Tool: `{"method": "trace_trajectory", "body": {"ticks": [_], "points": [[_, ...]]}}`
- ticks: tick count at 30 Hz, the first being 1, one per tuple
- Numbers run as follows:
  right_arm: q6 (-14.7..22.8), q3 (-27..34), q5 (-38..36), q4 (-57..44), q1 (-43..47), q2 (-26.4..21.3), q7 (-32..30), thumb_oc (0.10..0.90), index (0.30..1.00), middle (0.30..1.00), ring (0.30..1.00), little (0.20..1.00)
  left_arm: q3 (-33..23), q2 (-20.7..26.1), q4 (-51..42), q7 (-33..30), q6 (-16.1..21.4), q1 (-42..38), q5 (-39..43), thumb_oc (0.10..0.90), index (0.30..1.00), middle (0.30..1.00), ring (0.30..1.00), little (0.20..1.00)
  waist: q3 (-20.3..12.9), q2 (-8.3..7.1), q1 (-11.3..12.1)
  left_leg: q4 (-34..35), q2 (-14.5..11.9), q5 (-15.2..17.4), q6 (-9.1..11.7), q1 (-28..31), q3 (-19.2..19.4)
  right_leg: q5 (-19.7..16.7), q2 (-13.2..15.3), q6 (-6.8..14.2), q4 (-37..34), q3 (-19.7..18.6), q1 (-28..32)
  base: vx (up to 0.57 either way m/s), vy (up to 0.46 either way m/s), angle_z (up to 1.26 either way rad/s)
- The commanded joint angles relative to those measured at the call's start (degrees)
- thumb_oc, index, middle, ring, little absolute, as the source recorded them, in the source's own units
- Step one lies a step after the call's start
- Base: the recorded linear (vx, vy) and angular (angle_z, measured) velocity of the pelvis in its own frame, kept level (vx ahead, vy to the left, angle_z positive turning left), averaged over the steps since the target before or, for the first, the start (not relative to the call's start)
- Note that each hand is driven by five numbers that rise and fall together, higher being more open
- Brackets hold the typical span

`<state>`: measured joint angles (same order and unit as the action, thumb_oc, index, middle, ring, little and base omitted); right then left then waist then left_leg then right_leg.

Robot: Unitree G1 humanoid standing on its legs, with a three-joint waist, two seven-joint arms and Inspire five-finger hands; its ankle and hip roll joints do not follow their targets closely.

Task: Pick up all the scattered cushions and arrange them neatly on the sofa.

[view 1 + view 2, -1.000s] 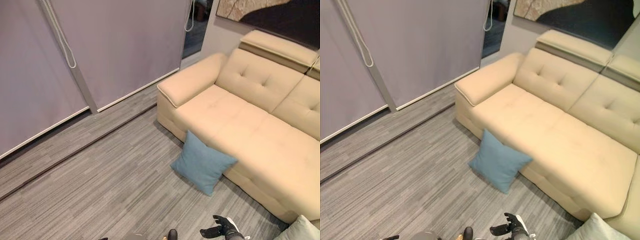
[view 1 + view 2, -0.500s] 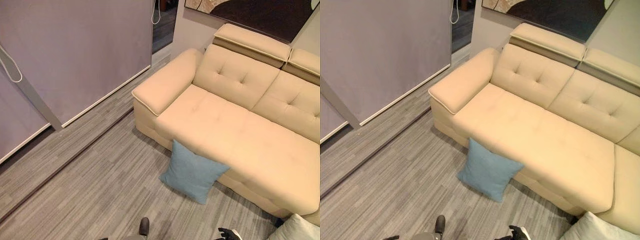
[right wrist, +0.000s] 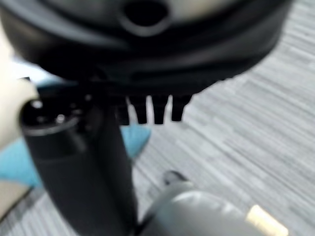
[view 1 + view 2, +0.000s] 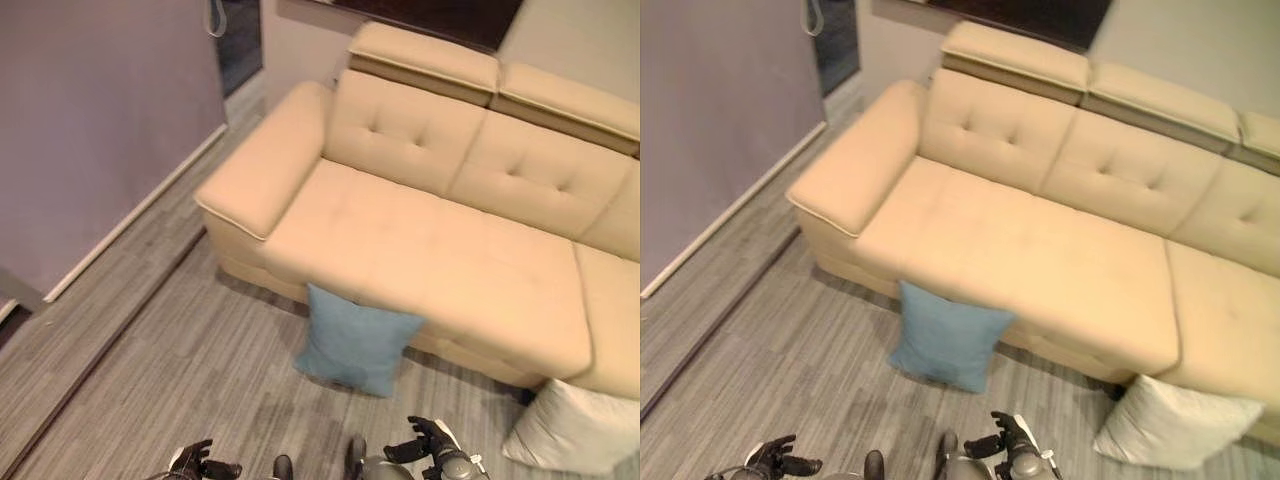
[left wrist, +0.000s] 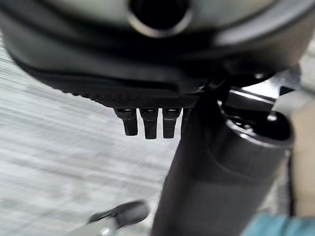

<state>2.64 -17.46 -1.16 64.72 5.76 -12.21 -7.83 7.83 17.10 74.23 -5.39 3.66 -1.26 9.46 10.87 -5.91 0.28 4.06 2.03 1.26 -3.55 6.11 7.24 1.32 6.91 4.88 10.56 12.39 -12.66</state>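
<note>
We take the sofa [image 4: 430,230] as our landmark: a long beige one with tufted backs and a wide armrest at its left end, set on grey striped floor [image 4: 150,390].

A blue cushion [image 4: 352,340] stands on the floor, leaning against the sofa's front edge below the left part of the seat, its top touching the seat edge. A white cushion [image 4: 1170,425] lies on the floor farther to the right, tucked against the front of the sofa's next seat. The two cushions are well apart, and the sofa seat carries neither of them.

Our left hand [image 4: 193,462] hangs low over the floor well in front of the sofa, out in front of its armrest end; the fingers [image 5: 150,122] are relaxed and hold nothing. Our right hand [image 4: 1005,440] hangs in front of the sofa too, near the blue cushion but not touching it, and between the two cushions. Its fingers [image 3: 158,109] are loose and its thumb stands out to the side, empty as well.

A purple-grey wall panel [image 4: 90,120] runs along the floor beyond the sofa's armrest.
</note>
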Motion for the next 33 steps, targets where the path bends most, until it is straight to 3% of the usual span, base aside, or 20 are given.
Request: {"method": "trace_trajectory", "body": {"ticks": [1,2,3,6,10,13,16,20,24,26,33], "points": [[1.1,-0.35,0.14,-0.91,0.52,-5.31,-1.56,0.8,0.9,0.9,0.9,0.9,0.23,0.46,-1.53,-0.37,1.85,-0.89,-1.0,0.8,0.9,0.9,0.9,0.9,-0.65,0.69,0.49,-12.26,-1.62,7.4,4.14,-2.73,-5.39,0.47,-3.54,-0.07,-4.1,-0.94,6.28,0.15,-0.265,0.27],[1.52,-0.42,-1.07,-1.3,0.67,-5.8,-2.12,0.8,0.9,0.9,0.9,0.9,1.42,0.35,-2.78,-0.59,1.98,-2.2,-1.19,0.8,0.9,0.9,0.9,0.9,0.7,-0.46,0.22,-22.12,-4.38,5.3,6.06,-8.57,-3.64,0.77,-3.26,-1.43,-5.1,-0.36,7.7,0.07,-0.278,0.26],[1.48,-0.44,-1.31,-1.28,1.05,-6.14,-2.33,0.8,0.9,0.9,0.9,0.9,1.99,0.24,-3.39,-0.65,2.01,-2.83,-1.23,0.8,0.9,0.9,0.9,0.9,1.57,-0.84,0.54,-25.98,-4.87,4.31,5.86,-11.14,-3.66,0.96,-3.31,-2.05,-5.22,-0.42,8.14,0.01,-0.219,0.23],[1.46,-0.81,-1.97,-0.92,1.32,-6.39,-2.61,0.8,0.9,0.9,0.9,0.9,2.91,-0.03,-3.92,-0.82,2.14,-3.71,-0.58,0.8,0.9,0.9,0.9,0.9,2.15,-0.98,1.2,-30.18,-4.79,4.12,5.32,-15.16,-5.88,2.28,-4.61,-3.28,-5.37,-1.33,8.73,0.08,-0.133,0.12],[1.55,-0.89,-1.89,0.04,1.47,-6.71,-2.79,0.8,0.9,0.9,0.9,0.9,3.83,-0.58,-4.32,-0.76,2.19,-4.22,-0.46,0.8,0.9,0.9,0.9,0.9,2.2,-0.55,1.71,-24.02,-3.7,4.79,5.39,-17.06,-7.59,3.47,-5.3,-3.01,-6.18,-2.85,10.11,0.13,-0.002,-0.34],[1.87,-0.64,-2.28,-0.04,1.74,-6.93,-3.34,0.8,0.9,0.9,0.9,0.9,4.32,-0.74,-4.58,-0.95,2.37,-4.29,-0.32,0.8,0.9,0.9,0.9,0.9,2.73,0.7,2.47,-17.3,-2.78,0.51,6.69,-19.12,-9.66,4.4,-6.73,-2.93,-6.51,-4.26,11.47,0.11,0.065,-0.16],[2.19,-0.22,-2.63,-0.81,1.6,-6.87,-3.4,0.8,0.9,0.9,0.9,0.9,3.8,-0.81,-4.48,-1.08,2.45,-3.87,0.16,0.8,0.9,0.9,0.9,0.9,2.53,1.6,2.6,-13.65,-2.85,-0.46,7.0,-17.26,-11.28,4.9,-7.29,-2.79,-6.07,-5.5,12.1,0.09,0.077,-0.45],[2.83,0.25,-3.4,-2.19,2.32,-7.05,-4.37,0.8,0.9,0.9,0.9,0.9,3.45,-0.49,-5.32,-1.87,2.93,-4.39,1.48,0.8,0.9,0.9,0.9,0.9,2.94,2.11,2.09,-13.2,-2.33,0.63,6.34,-16.47,-10.87,4.37,-6.73,-2.46,-5.39,-6.54,10.01,-0.01,0.095,-0.5],[3.69,0.38,-5.76,-4.2,7.37,-7.69,-6.28,0.8,0.9,0.9,0.9,0.9,3.61,0.94,-8.05,-4.28,4.46,-8.12,5.37,0.8,0.9,0.9,0.9,0.9,5.98,2.69,1.61,-16.48,-1.68,1.42,5.19,-23.43,-8.89,3.03,-6.01,-2.15,0.52,-8.45,-0.48,-0.26,0.122,-0.12],[3.78,0.41,-6.67,-4.11,9.28,-7.86,-6.88,0.8,0.9,0.9,0.9,0.9,3.7,1.51,-8.7,-4.93,4.92,-9.32,6.41,0.8,0.9,0.9,0.9,0.9,5.87,2.79,1.68,-17.52,-1.5,1.74,4.59,-26.45,-7.97,2.41,-5.64,-1.89,2.36,-9.34,-4.87,-0.16,0.098,-0.28],[4.31,0.27,-7.51,-5.57,11.19,-8.42,-8.42,0.8,0.9,0.9,0.9,0.9,4.73,2.39,-10.73,-6.02,5.73,-11.64,7.44,0.8,0.9,0.9,0.9,0.9,5.8,2.83,1.44,-17.35,-0.66,1.67,3.51,-28.54,-6.65,0.57,-4.1,-0.89,1.46,-10.48,-7.62,-0.04,0.054,-0.18]]}}
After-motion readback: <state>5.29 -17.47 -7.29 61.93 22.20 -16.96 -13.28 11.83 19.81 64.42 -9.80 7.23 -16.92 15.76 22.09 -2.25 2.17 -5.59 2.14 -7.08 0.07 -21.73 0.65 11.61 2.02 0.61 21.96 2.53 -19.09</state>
